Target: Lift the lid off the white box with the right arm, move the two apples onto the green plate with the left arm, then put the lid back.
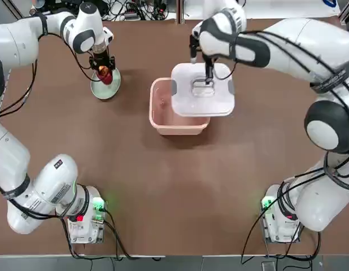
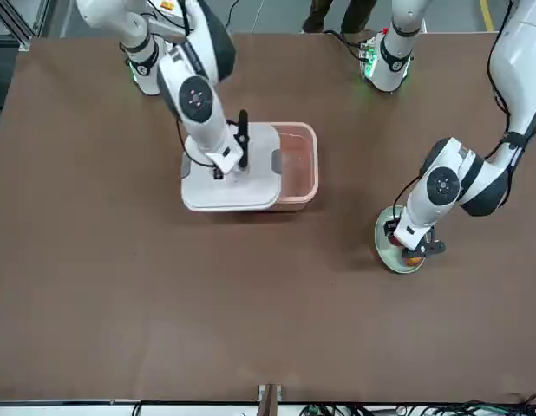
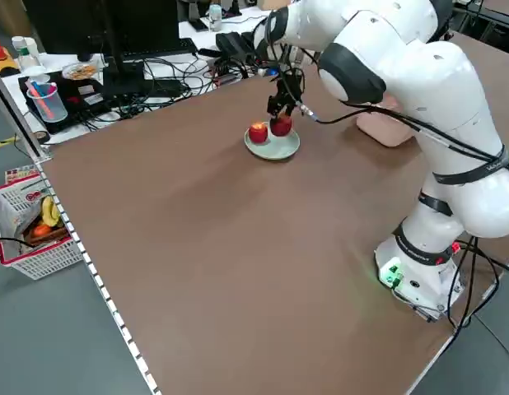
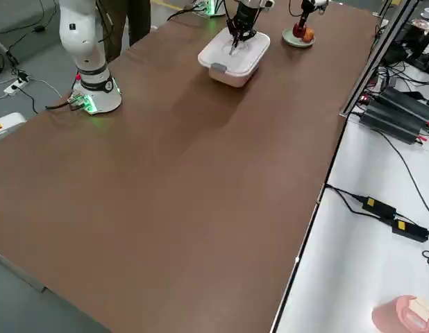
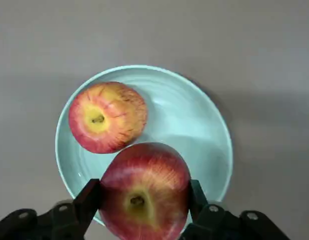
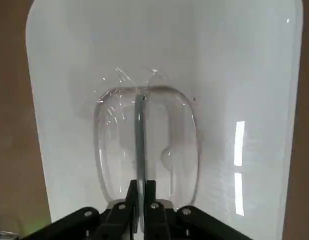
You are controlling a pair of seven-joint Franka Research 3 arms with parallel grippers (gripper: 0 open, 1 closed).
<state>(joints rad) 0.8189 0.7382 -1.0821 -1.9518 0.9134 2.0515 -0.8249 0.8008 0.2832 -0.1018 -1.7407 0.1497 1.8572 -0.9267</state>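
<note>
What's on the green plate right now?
Two red-and-yellow apples: one lies free, the other is between the left gripper's fingers. The plate beneath them is visible, but I can't see whether the gripped apple touches it.

Both apples (image 5: 108, 117) on the plate (image 5: 194, 145), left of the box (image 1: 163, 107).

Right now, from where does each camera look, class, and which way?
Top: overhead, down on brown table; both white arms.
Front: across the table, facing the robot; both arms.
Left side: raised, diagonally down; mostly left arm.
Right side: raised, diagonally down; parts of both arms.
Left wrist: its pincer, red-yellow apples.
Right wrist: its pincer, white plastic lid.
Top and front share the lid.
</note>
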